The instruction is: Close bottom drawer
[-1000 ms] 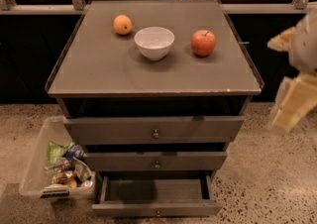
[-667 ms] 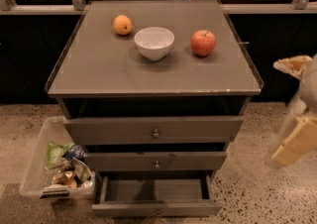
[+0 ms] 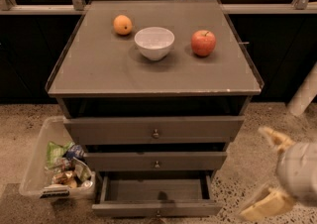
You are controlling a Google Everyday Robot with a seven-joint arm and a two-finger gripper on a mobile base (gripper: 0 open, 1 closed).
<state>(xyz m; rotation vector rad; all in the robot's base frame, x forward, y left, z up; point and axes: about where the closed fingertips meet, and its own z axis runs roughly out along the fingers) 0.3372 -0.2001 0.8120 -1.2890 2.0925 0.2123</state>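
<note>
- Right of the cabinet (image 3: 99,77), low over the speckled floor (image 3: 243,166), hangs the gripper (image 3: 267,173), its two tan fingers (image 3: 275,138) spread wide apart.
- Left of the gripper, at about its own height, the bottom drawer (image 3: 156,210) stands pulled out, its front well forward of the two fronts above it. Its bare wooden inside shows.
- Up and left of the gripper are the middle drawer (image 3: 188,161) and the top drawer (image 3: 198,130). That makes three drawers, each with one small round knob.
- Farther up and left, on the cabinet top, stands one white bowl (image 3: 154,42). I cannot tell what is in it.
- One orange (image 3: 123,25) lies beyond the bowl and one red apple (image 3: 203,43) on the gripper's side of it. Both of these fruits are apart from the bowl.
- Far left of the gripper, past the cabinet, one clear plastic bin (image 3: 37,161) sits on the floor just beside the bottom drawer. It holds a heap of packets (image 3: 64,168) too jumbled to count.
</note>
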